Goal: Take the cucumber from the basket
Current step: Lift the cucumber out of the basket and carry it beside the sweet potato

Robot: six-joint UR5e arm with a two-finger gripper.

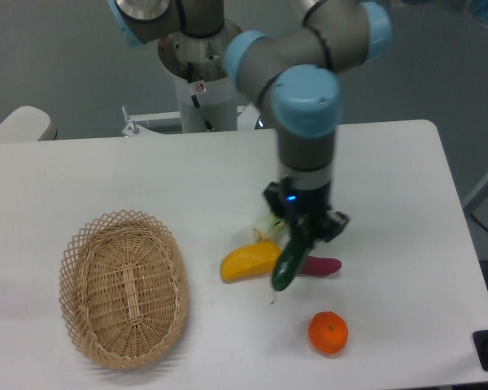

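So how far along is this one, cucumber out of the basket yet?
Done: the basket holds nothing visible. In hand: the gripper grips the cucumber, which hangs tilted over the yellow fruit and purple sweet potato. Whether it clears them is unclear. Left: nothing obvious beyond holding it.

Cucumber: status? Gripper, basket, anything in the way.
Gripper shut on cucumber, held tilted above the table. Basket empty, off to the side. Yellow fruit and purple sweet potato right under the cucumber; orange nearby.
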